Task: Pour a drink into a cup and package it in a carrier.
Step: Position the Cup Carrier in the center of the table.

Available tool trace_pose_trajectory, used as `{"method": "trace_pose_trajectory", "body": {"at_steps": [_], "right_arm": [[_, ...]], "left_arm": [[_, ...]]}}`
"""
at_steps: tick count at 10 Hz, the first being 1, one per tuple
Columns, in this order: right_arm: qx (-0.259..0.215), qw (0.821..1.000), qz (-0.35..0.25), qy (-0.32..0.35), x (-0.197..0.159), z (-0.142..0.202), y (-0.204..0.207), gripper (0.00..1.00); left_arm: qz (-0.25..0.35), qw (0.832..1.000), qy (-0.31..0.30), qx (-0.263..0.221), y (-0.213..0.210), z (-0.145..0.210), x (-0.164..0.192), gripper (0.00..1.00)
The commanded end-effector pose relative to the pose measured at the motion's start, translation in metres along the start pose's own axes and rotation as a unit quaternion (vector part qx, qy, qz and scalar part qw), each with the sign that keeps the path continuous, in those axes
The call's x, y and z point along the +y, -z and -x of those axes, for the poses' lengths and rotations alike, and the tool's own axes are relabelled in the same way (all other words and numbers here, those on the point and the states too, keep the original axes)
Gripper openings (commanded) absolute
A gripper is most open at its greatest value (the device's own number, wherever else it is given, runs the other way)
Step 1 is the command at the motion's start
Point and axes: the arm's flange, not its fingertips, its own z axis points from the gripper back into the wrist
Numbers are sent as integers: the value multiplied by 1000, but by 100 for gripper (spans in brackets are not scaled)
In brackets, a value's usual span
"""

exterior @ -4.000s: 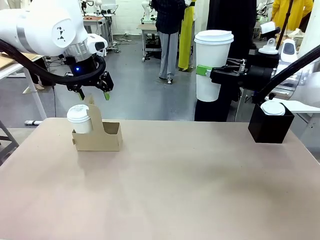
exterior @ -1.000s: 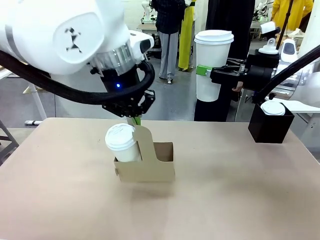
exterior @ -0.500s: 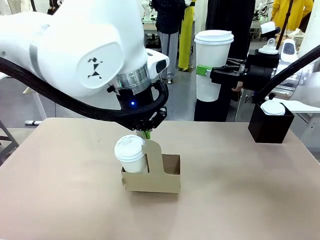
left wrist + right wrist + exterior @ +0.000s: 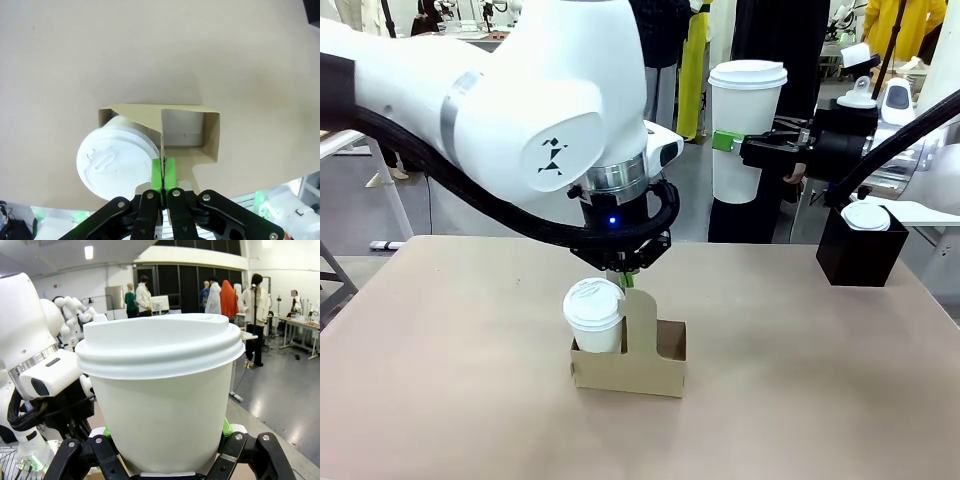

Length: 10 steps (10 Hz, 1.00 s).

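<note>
My left gripper [image 4: 626,277] [image 4: 163,172] is shut on the upright handle tab [image 4: 640,318] of the brown cardboard carrier [image 4: 625,368] [image 4: 210,140], near the middle of the table. Whether the carrier touches the tabletop I cannot tell. A short white domed-lid cup [image 4: 594,312] [image 4: 116,162] stands in its left slot; the right slot is empty. My right gripper [image 4: 730,142] [image 4: 165,432] is shut on the tall white cup [image 4: 745,130] [image 4: 160,405], lidded and upright, held in the air beyond the table's far right. The drink is out of view.
A black box [image 4: 860,258] stands at the table's far right corner with a white lid showing inside its open top. The brown tabletop [image 4: 800,400] is bare around the carrier. People stand far off in the background.
My left arm has carried the carrier with the short cup to the right and nearer to the camera. The right arm and its tall cup have stayed still.
</note>
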Motion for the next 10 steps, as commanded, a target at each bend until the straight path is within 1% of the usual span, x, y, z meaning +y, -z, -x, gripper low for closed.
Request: {"method": "trace_pose_trajectory", "body": {"at_steps": [1, 2, 10], "right_arm": [[-5, 1000, 4, 3, -1, -6, 4, 80], [-5, 1000, 4, 3, -1, -6, 4, 80], [-5, 1000, 4, 3, -1, -6, 4, 80]], "left_arm": [[-20, 1000, -4, -1, 8, -2, -12, 2], [0, 1000, 0, 0, 0, 0, 0, 2], [0, 1000, 0, 0, 0, 0, 0, 2]]}}
